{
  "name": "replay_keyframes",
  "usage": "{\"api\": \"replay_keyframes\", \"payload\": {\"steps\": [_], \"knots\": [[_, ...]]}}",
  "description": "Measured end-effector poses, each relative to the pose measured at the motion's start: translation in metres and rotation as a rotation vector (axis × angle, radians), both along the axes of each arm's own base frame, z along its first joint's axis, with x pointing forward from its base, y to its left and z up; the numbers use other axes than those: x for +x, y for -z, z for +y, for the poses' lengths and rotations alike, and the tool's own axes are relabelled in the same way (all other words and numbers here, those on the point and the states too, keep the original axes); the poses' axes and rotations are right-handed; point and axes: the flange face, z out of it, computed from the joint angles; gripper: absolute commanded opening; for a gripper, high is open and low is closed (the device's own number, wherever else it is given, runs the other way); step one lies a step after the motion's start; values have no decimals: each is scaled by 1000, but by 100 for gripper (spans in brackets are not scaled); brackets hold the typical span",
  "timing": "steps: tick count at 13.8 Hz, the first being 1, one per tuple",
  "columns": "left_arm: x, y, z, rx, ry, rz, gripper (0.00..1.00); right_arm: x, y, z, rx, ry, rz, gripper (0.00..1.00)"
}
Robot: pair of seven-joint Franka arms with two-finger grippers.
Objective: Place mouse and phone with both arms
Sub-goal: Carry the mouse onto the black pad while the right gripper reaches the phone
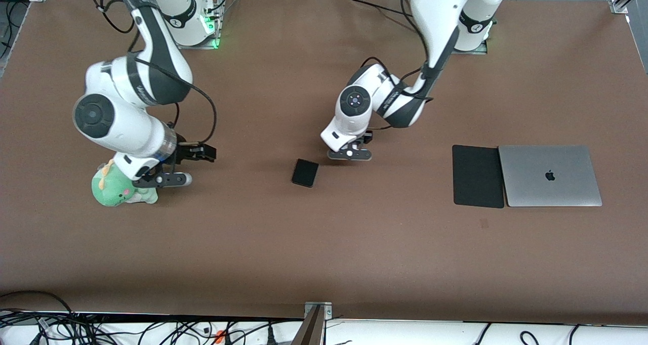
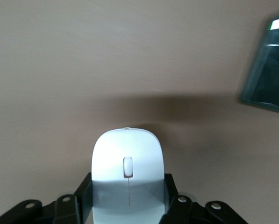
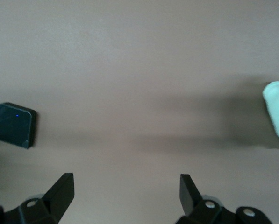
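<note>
The white mouse [image 2: 127, 154] sits between the black fingers [image 2: 83, 196] of my left gripper [image 2: 128, 186], which is shut on its sides. In the front view the left gripper [image 1: 349, 154] is low over the middle of the table and hides the mouse. The black phone [image 1: 305, 172] lies flat on the table just beside that gripper, toward the right arm's end; it also shows in the wrist views, phone [image 2: 270, 65] and phone [image 3: 15, 125]. My right gripper [image 1: 167, 175] hangs open over bare table next to a green plush toy, with nothing between its fingers [image 3: 60, 191].
A green plush toy [image 1: 120, 187] sits at the right arm's end, well below and to one side of the right gripper. A closed silver laptop [image 1: 550, 175] and a thin black mouse pad [image 1: 477, 175] lie side by side toward the left arm's end. Brown table surface [image 1: 324, 254] spreads around them.
</note>
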Motion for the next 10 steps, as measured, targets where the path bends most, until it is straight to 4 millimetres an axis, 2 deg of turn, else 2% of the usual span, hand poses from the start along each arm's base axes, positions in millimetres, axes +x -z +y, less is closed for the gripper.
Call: {"api": "replay_keyframes", "payload": {"steps": [2,3,4,6,8,9,10], "knots": [[30,-51,57,107,3,64,32,-3,23,34,-9,78,-9,100],[46,-66,94,154,18,90,32,-7,35,56,-11,118,-18,100],[64,-71,134,189,38,104,32,-13,49,80,-13,159,-28,100],[97,-61,220,186,73,146,32,-27,79,126,-13,223,-45,100],[122,-43,299,121,121,161,33,-37,104,163,-14,272,-53,100],[130,-32,332,84,147,155,34,-40,114,179,-12,295,-58,100],[133,-19,356,45,160,148,34,-42,123,195,-6,316,-67,100]]}}
